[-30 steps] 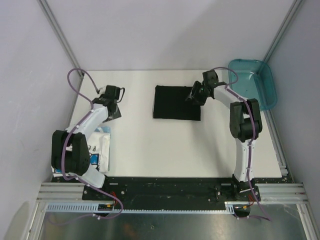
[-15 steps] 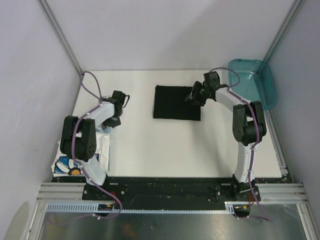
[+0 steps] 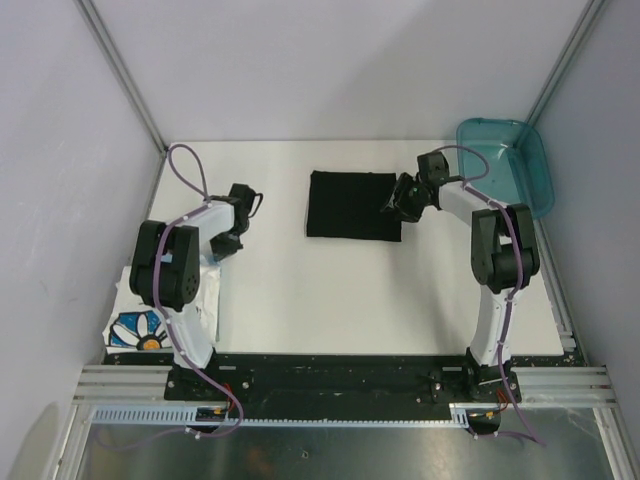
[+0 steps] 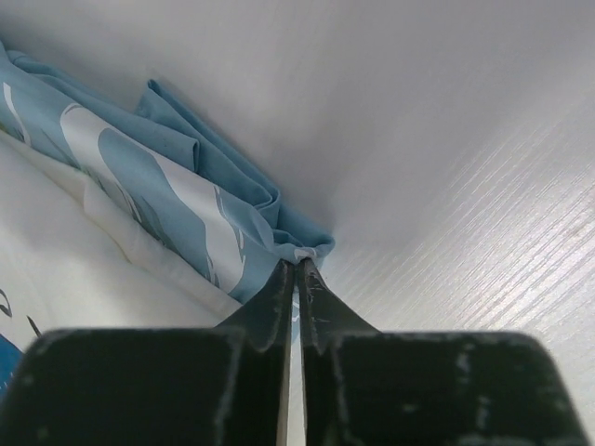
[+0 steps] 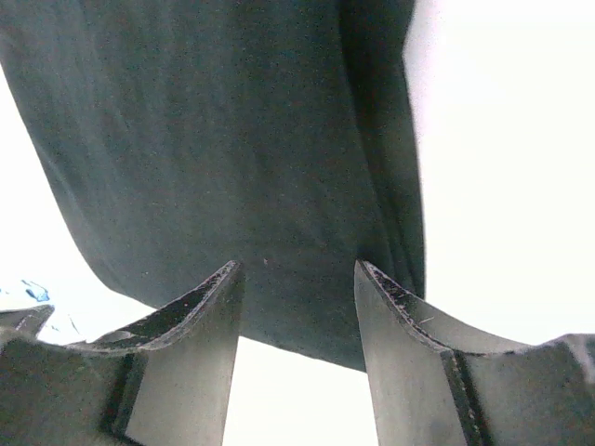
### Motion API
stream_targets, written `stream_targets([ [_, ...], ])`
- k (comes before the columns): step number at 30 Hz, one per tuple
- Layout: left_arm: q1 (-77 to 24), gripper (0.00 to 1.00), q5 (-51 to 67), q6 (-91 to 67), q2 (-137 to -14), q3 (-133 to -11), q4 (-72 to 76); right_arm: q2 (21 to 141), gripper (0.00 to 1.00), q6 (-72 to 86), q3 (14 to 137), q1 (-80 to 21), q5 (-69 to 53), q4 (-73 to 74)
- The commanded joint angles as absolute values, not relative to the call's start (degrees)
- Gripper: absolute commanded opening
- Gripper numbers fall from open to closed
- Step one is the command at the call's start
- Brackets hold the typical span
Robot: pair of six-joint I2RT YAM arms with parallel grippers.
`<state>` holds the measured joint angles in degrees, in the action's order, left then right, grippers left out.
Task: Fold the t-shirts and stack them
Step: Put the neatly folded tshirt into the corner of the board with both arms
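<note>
The black t-shirt (image 3: 350,205) lies folded into a flat rectangle at the table's back middle. In the right wrist view it (image 5: 232,139) fills the top. My right gripper (image 3: 400,200) (image 5: 297,269) stands open at the shirt's right edge, with dark cloth showing between its fingers and nothing gripped. The white t-shirt (image 3: 150,325), with its blue daisy print, lies bunched at the near left, partly hidden by the left arm. My left gripper (image 3: 228,240) (image 4: 299,262) is shut on a fold of that shirt's blue-printed cloth (image 4: 158,186) at its far corner.
A teal translucent bin (image 3: 510,160) sits at the back right corner, close behind the right arm. White table (image 3: 330,290) stretches between the two shirts. Grey walls and metal frame rails close in the left, right and back sides.
The left gripper dropped onto the white t-shirt's far corner and shut on it. The right gripper drew a little to the right, to the black shirt's edge, still open.
</note>
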<state>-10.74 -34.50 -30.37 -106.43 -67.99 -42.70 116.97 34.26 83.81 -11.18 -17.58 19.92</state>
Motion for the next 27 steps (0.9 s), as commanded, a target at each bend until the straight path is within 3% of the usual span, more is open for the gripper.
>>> stream_targets([
  [1,-11.3,0.02,-35.9,-31.0,-106.1,-70.3,-41.6,112.8,0.56,32.5,82.8,-10.3,-15.8,20.5],
  [9,-14.1,0.00,-32.4,-31.0,-104.2,-72.8,-41.6,111.0,0.61,33.0,76.4,-9.7,-14.2,17.6],
  [17,-15.4,0.00,-29.5,-31.9,-105.1,-76.3,-41.7,109.9,0.58,33.8,72.6,-10.9,-12.8,16.3],
  [24,-16.7,0.00,-27.0,-33.4,-107.7,-82.1,-41.7,109.6,0.37,34.7,70.8,-11.6,-11.2,17.2],
  [27,-17.4,0.00,-25.5,-34.8,-109.6,-84.6,-41.7,109.7,0.17,34.7,70.4,-11.5,-11.0,17.7],
])
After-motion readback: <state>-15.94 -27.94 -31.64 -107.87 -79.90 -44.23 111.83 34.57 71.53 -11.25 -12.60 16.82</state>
